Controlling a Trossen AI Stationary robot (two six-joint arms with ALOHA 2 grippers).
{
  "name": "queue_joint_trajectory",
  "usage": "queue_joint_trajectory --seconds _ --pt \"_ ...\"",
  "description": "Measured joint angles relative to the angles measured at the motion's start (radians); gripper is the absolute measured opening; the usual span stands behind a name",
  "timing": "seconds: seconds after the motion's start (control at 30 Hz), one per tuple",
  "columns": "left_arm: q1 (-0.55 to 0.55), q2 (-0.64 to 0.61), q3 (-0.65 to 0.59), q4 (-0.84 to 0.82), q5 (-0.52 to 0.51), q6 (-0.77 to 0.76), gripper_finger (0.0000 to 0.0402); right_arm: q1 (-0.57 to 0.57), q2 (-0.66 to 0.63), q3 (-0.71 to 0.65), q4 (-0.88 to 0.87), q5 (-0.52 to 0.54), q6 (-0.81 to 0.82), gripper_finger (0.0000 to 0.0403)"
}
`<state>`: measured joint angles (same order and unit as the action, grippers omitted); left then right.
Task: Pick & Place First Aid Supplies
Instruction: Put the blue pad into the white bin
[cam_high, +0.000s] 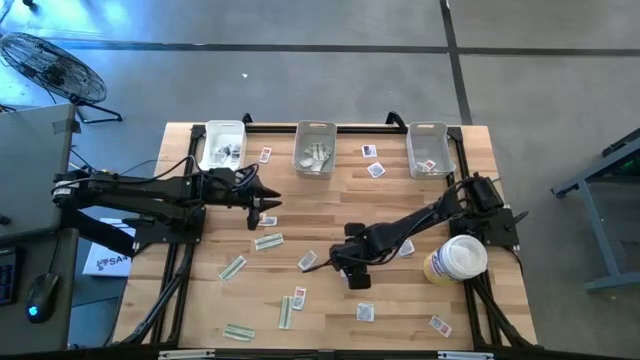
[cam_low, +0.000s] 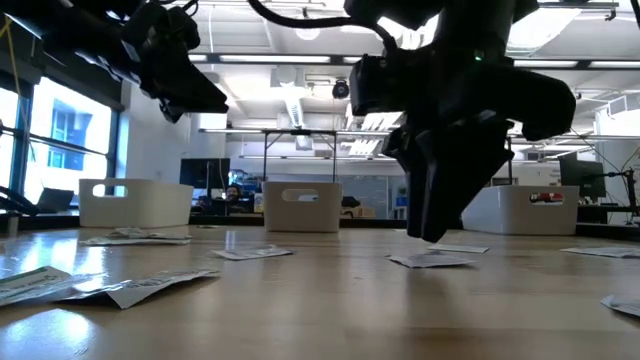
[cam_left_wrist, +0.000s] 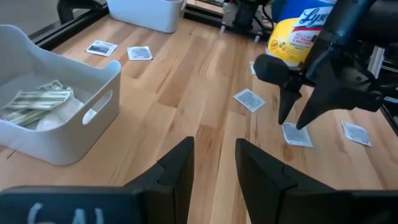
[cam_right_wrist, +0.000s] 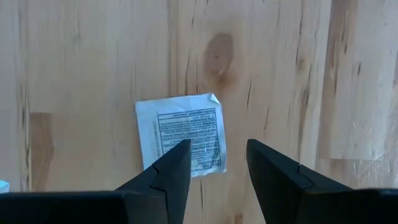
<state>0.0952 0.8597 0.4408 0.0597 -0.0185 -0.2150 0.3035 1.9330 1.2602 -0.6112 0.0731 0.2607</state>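
Note:
First aid supplies lie scattered flat on the wooden table (cam_high: 200, 310): white square packets (cam_high: 365, 312) and pale green strips (cam_high: 268, 241). My right gripper (cam_right_wrist: 216, 168) points down, open, just above one white packet (cam_right_wrist: 180, 134) with printed text, clear of it. The same packet (cam_left_wrist: 297, 135) shows under that gripper (cam_left_wrist: 297, 115) in the left wrist view and in the low view (cam_low: 430, 260). My left gripper (cam_left_wrist: 214, 165) hangs open and empty above the table's left middle (cam_high: 268, 200), pointing toward the right edge.
Three pale bins stand along the far edge (cam_high: 222, 145) (cam_high: 315, 148) (cam_high: 430, 150); the middle one (cam_left_wrist: 50, 112) holds green strips. A big white-and-yellow tub (cam_high: 455, 260) stands beside my right arm. Mostly bare wood lies between the two grippers.

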Motion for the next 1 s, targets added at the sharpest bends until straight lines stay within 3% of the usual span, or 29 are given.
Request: queue_joint_trajectory --seconds 0.33,0.63,0.77,1.0 --pt "0.002 0.000 0.000 -0.003 -0.003 0.000 0.0115 0.000 0.057 0.006 -0.004 0.002 -0.015 0.0145" --pt "0.002 0.003 0.000 -0.001 -0.021 -0.032 0.0115 -0.007 0.060 0.005 -0.006 -0.009 -0.005 0.0078" --pt "0.002 0.038 0.000 0.022 -0.020 -0.053 0.0115 -0.020 0.061 0.004 -0.009 -0.017 0.024 0.0058" --pt "0.002 0.175 0.001 0.202 0.047 -0.050 0.0115 -0.024 0.053 0.002 -0.010 -0.022 0.029 0.0052"
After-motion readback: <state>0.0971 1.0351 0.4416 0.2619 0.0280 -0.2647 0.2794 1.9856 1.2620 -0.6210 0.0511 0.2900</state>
